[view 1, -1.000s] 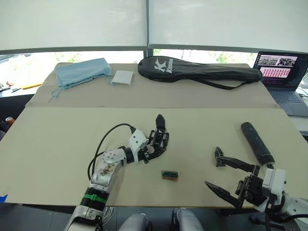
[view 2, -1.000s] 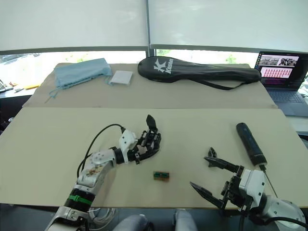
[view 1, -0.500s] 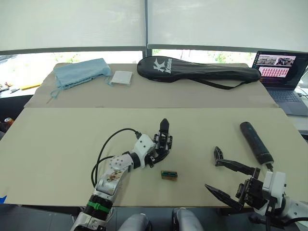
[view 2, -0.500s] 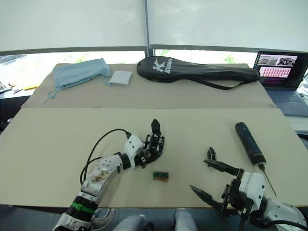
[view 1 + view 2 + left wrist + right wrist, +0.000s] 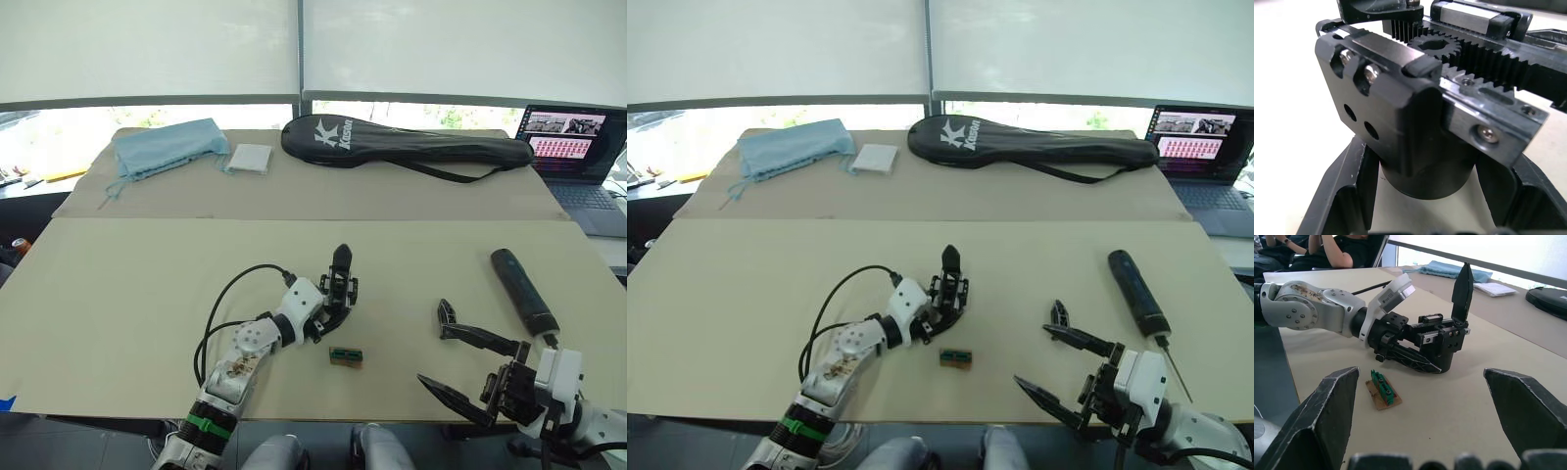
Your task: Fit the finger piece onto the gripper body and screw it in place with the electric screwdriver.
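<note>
Gripper body (image 5: pixel 338 292) in left gripper (image 5: pixel 331 311), mid-table

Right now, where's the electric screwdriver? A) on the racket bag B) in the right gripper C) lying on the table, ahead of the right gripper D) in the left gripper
C: the electric screwdriver lies flat on the table, while the right gripper hangs open and empty nearer the robot, and the left gripper is closed around the gripper body instead.
</note>
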You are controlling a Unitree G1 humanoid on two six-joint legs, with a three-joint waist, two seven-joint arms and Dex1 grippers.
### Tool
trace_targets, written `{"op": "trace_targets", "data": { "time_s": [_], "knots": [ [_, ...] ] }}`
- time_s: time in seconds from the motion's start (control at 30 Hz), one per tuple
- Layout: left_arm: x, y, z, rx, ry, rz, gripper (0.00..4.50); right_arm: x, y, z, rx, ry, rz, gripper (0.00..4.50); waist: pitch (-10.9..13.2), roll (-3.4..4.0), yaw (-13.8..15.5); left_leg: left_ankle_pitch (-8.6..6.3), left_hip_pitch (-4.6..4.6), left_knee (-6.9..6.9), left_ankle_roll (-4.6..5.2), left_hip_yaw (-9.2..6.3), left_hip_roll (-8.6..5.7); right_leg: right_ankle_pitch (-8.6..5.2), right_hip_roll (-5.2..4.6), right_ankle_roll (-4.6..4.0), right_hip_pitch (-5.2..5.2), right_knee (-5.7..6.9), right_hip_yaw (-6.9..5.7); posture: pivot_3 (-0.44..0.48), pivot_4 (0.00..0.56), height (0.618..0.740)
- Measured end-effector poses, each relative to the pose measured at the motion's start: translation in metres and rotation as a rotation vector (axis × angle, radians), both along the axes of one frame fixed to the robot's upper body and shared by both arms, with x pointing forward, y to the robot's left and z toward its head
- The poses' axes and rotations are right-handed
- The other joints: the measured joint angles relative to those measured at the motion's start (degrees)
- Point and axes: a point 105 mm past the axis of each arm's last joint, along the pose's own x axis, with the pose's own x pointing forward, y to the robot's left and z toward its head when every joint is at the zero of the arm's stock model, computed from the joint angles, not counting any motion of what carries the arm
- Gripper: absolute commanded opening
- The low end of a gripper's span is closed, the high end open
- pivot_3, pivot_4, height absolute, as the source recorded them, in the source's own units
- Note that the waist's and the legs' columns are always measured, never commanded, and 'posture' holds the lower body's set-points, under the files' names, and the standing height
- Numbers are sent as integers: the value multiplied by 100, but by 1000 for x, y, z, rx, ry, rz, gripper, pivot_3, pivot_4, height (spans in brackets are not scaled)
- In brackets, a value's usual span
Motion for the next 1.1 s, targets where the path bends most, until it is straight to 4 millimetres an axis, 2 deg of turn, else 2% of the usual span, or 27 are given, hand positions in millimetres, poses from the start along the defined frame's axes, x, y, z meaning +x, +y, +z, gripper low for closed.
{"op": "trace_targets", "data": {
  "time_s": [0.5, 1.0, 1.07, 1.1],
  "knots": [
    [-4, 6, -4, 2, -12, -2, 2320, -4, -1, -3, -8, 19, 6, 4500, -4, 7, -21, 0, 8, -3, 0, 0, 1, -2, 1, 3, 5, 0, 2, 0, 150, 740],
    [-1, 4, -5, 19, 13, -2, 2320, -2, -2, 0, -13, 6, 0, 4500, -11, 17, -14, -1, 13, -2, 0, 0, 1, -4, 0, 6, 14, 1, 2, 0, 150, 740],
    [-1, 4, -6, 21, 21, 1, 3373, -2, -2, 0, -13, 1, 1, 4500, -11, 18, -10, -1, 14, -2, 0, 0, 0, -4, 0, 7, 15, 1, 2, 0, 150, 740],
    [-1, 4, -6, 21, 22, 1, 3723, -2, -2, 1, -13, -1, 2, 4500, -11, 18, -10, -1, 15, -2, 0, 0, 1, -4, 0, 7, 15, 1, 2, 0, 150, 740]
  ]
}}
